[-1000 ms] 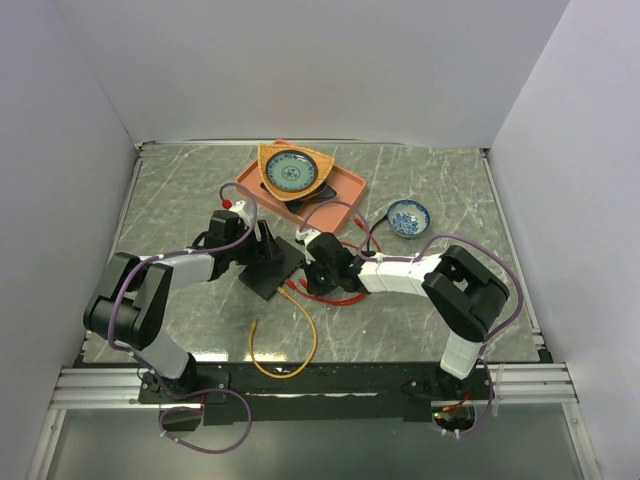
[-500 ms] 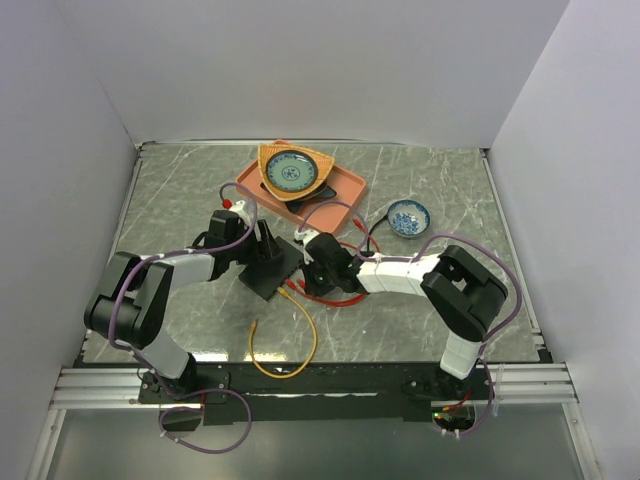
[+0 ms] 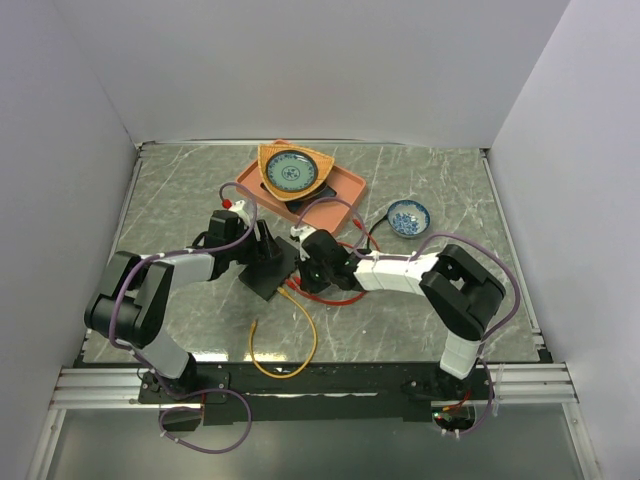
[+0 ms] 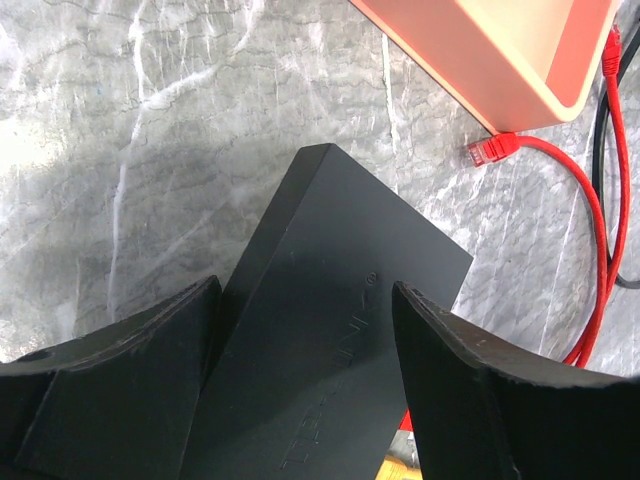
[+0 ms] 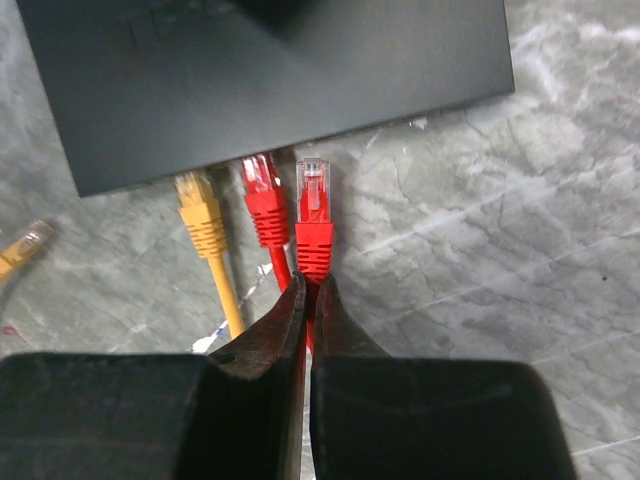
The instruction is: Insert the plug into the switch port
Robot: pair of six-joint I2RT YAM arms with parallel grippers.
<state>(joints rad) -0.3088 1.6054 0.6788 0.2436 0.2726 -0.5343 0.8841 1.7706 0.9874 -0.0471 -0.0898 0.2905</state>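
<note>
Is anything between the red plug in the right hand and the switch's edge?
Nothing visible. The red plug, pinched by the right hand, faces the switch edge across a bare gap; a second red plug and a yellow plug sit beside it.

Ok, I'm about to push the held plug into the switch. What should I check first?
1. Grip: right gripper jaws shut just behind the held plug: ok.
2. Switch braced: left gripper jaws clamp its sides: ok.
3. Aim: the plug points straight at the switch's edge, right of the seated red plug: ok.
4. Free port ahead: the openings are hidden under the edge: cannot tell.
5. Path clear: the yellow plug and seated red plug sit off to the side: ok.
6. Inserted: the tip is short of the edge: not ok.
</note>
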